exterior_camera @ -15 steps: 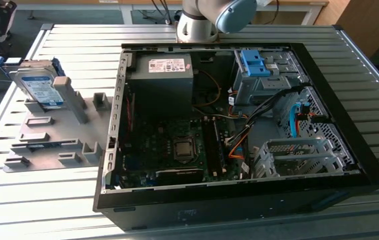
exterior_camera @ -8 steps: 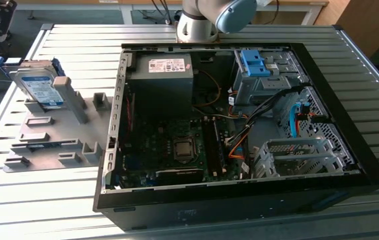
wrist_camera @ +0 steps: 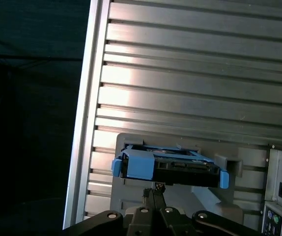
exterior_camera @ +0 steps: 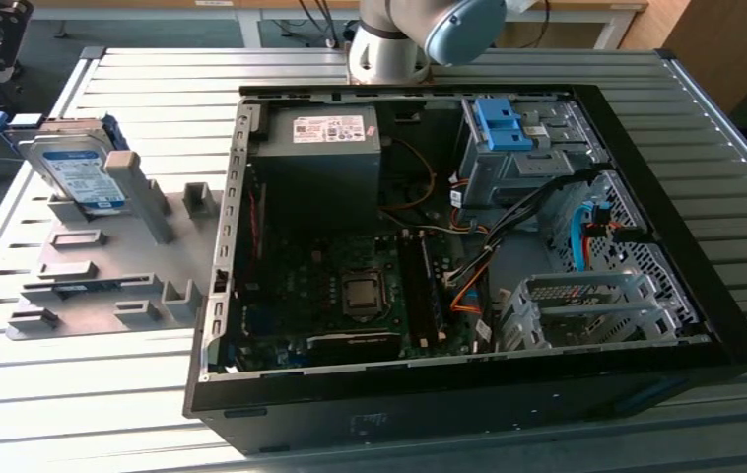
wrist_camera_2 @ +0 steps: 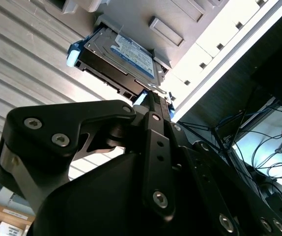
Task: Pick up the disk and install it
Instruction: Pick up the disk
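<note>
None is done yet: the disk [exterior_camera: 74,169] leans in its grey holder [exterior_camera: 101,284] (the exterior view's left of the open computer case [exterior_camera: 479,394]); the gripper [wrist_camera: 154,188], pinched together and empty, points at it, apart.

The setting reads as a robotics lab or test workshop rather than a home or office. A ribbed aluminium-profile tabletop [exterior_camera: 124,414] carries a desktop computer case [exterior_camera: 479,409] lying on its side with the panel off, its motherboard [exterior_camera: 347,296], power supply [exterior_camera: 321,163] and wiring laid bare. Beside the case sits a grey fixture [exterior_camera: 98,286] of slots and posts with the disk [exterior_camera: 78,172] propped in it, a robot arm [exterior_camera: 393,49] rises at the tabletop's far edge, and beyond are wooden furniture [exterior_camera: 703,39], hanging cables [exterior_camera: 314,15] and a dark floor [exterior_camera: 137,25].
</note>
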Tool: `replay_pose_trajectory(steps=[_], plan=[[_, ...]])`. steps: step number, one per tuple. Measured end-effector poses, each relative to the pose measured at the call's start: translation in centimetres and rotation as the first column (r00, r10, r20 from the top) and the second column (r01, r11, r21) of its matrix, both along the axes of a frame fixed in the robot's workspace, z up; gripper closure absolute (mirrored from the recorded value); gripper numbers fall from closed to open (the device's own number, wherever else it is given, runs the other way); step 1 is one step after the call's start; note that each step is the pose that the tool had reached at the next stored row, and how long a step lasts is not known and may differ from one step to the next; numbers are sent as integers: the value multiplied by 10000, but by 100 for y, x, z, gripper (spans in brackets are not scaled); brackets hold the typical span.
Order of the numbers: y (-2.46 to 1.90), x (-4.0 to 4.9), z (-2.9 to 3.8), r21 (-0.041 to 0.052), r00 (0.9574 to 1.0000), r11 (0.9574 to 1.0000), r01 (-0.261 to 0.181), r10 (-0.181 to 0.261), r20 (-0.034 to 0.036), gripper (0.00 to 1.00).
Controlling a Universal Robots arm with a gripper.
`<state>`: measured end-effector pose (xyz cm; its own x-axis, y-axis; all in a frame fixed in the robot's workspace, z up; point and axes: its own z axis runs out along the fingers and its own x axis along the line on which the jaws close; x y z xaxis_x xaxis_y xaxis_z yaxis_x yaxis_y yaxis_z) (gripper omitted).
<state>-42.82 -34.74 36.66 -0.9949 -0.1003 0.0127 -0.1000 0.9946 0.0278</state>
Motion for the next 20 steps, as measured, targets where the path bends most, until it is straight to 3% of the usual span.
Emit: replay_pose_trajectory(steps=[20], plan=[[0, 0, 0, 0, 9995, 9995, -320, 320, 0, 89]])
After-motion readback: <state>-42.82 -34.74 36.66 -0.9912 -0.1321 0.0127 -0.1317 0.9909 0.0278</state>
